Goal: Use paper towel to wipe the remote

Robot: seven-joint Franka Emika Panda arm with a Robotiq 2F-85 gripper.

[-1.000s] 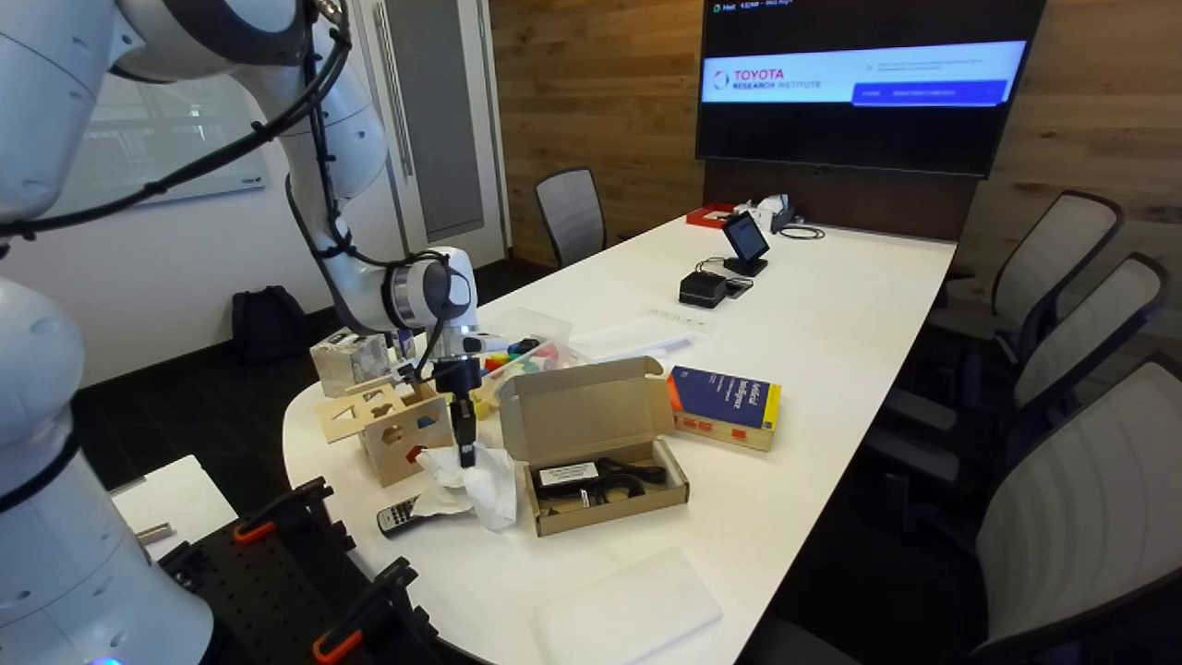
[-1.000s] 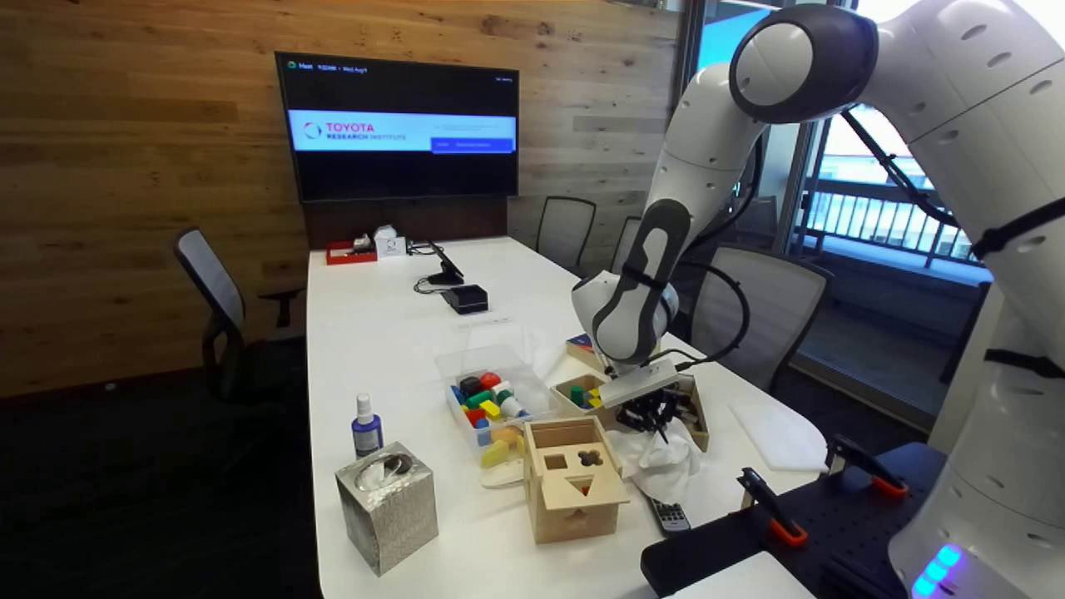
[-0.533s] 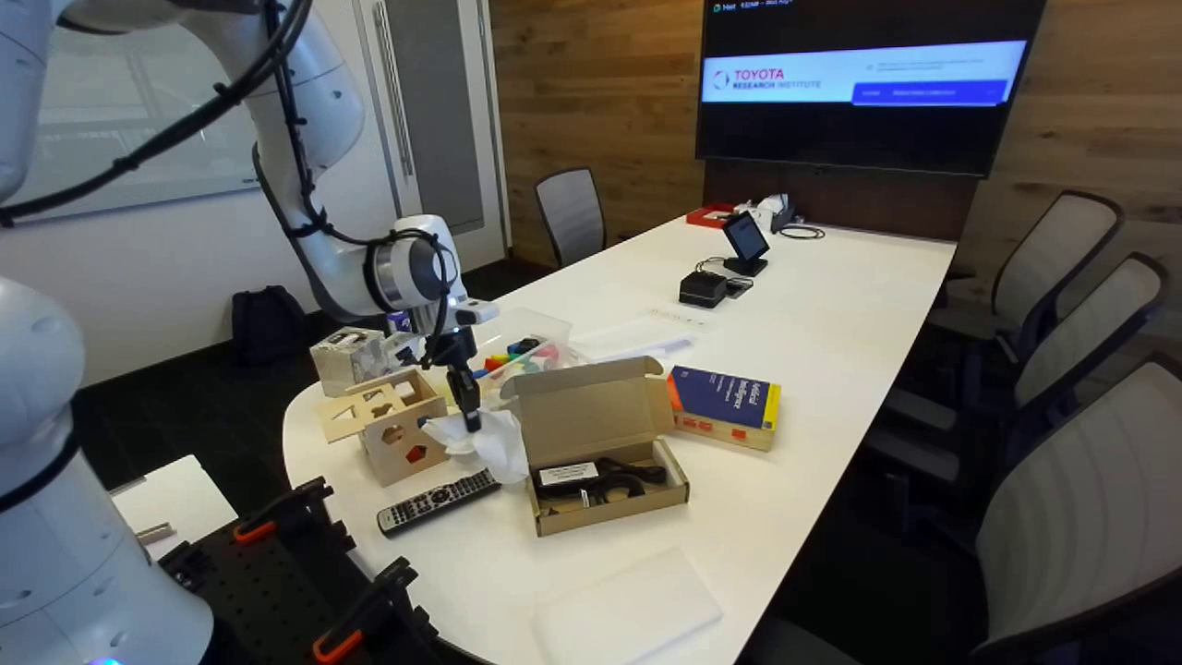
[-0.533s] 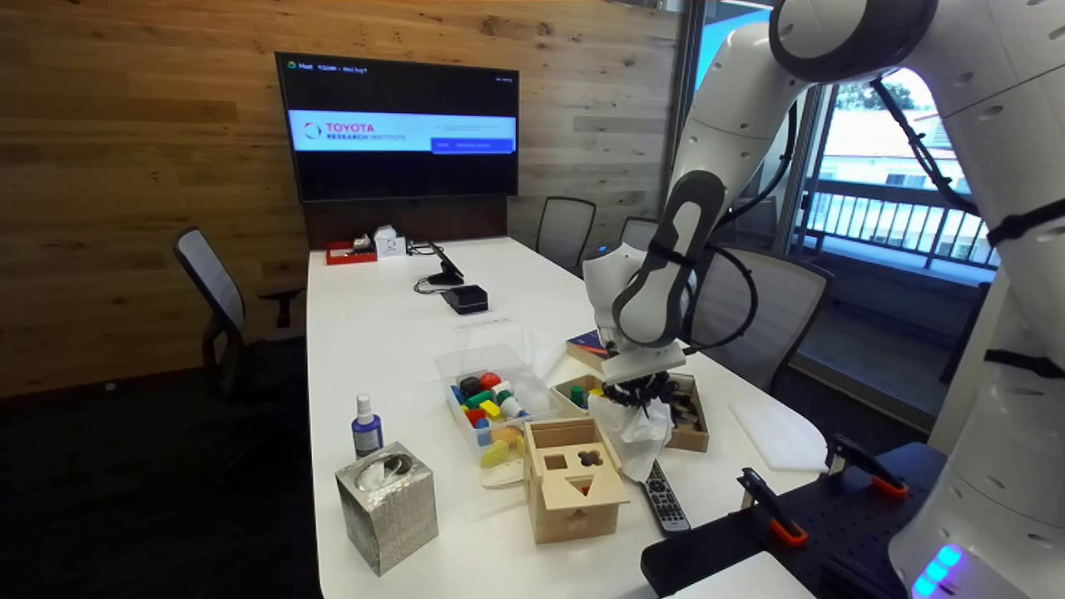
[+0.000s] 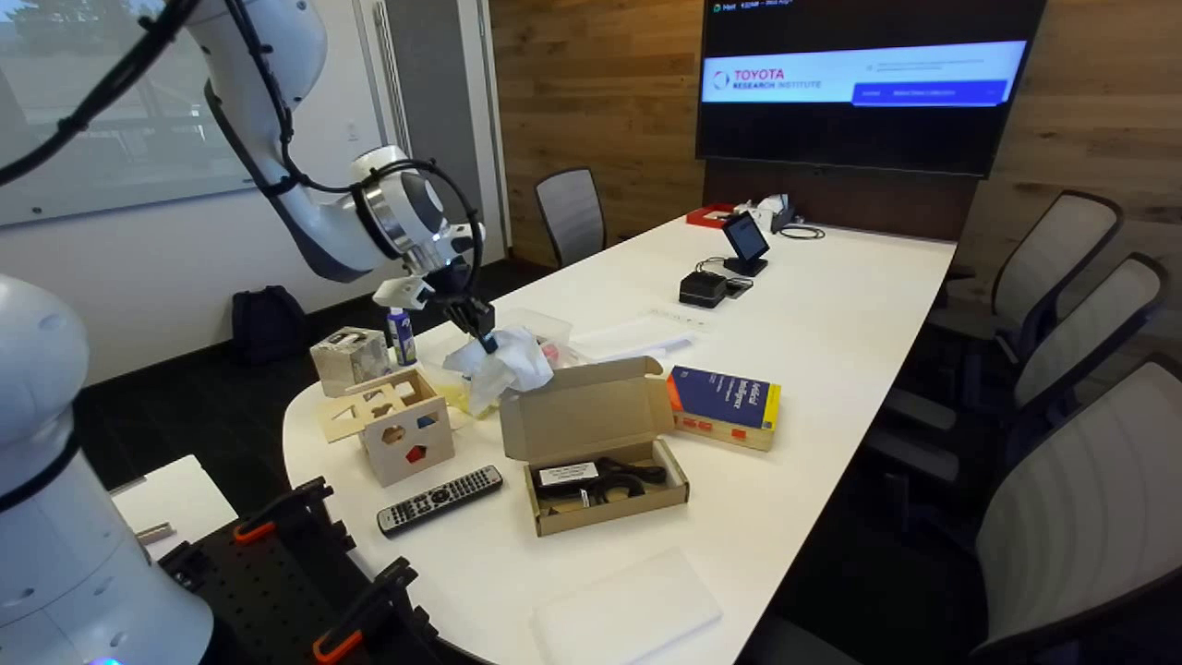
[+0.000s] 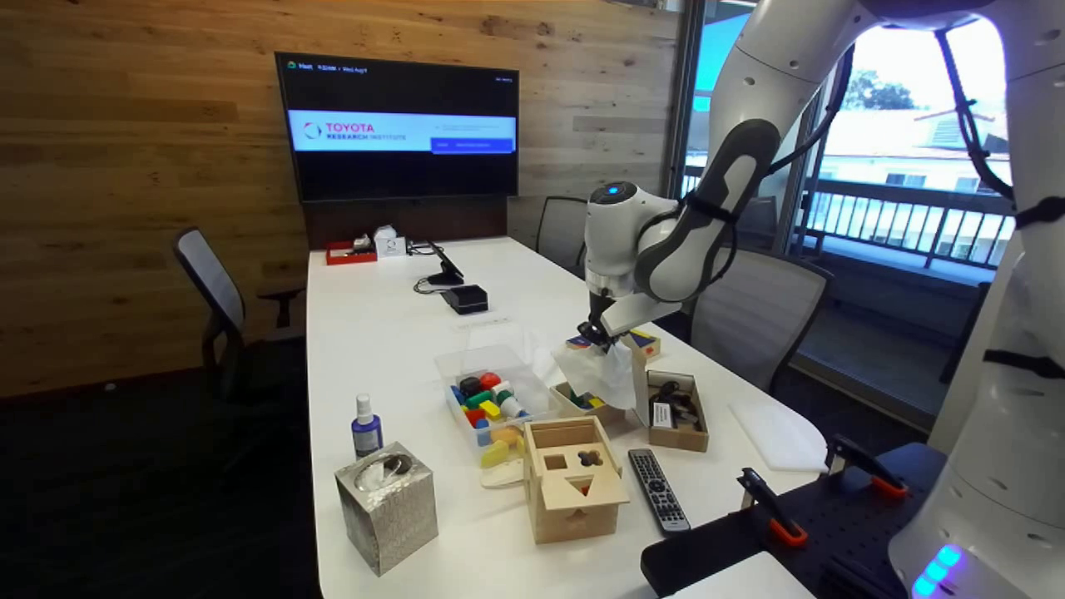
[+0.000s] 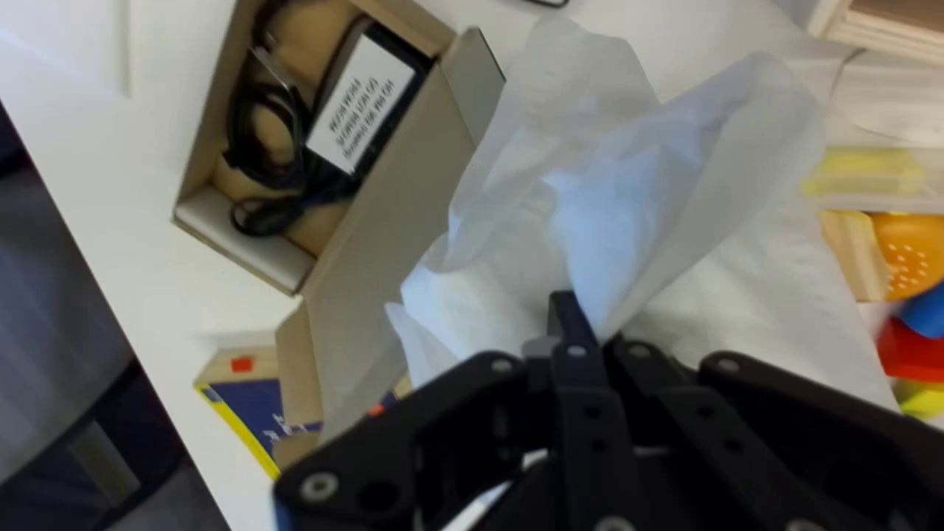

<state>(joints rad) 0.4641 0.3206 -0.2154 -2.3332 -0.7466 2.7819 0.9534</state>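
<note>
The paper towel (image 5: 506,365) is a white, crumpled sheet hanging from my gripper (image 5: 487,344). It is held in the air behind the open cardboard box, and shows too in an exterior view (image 6: 601,376). In the wrist view the paper towel (image 7: 627,206) fans out from between the fingertips of my gripper (image 7: 594,335), which is shut on it. The black remote (image 5: 440,501) lies on the table, fully uncovered, apart from the towel and gripper; it also shows in an exterior view (image 6: 659,491). A dark edge at the top of the wrist view may be its end.
The open cardboard box (image 5: 591,411) with a cable and adapter stands beside the remote. A wooden shape-sorter box (image 6: 574,499) is on the remote's other side. A clear bin of blocks (image 6: 499,391), a book (image 5: 725,406), a tissue box (image 6: 387,507) and a spray bottle (image 6: 366,428) stand around.
My gripper has lifted the paper towel off the remote and carried it up and away, beyond the cardboard box's lid. The remote, partly covered before, is now fully visible and has not moved.
</note>
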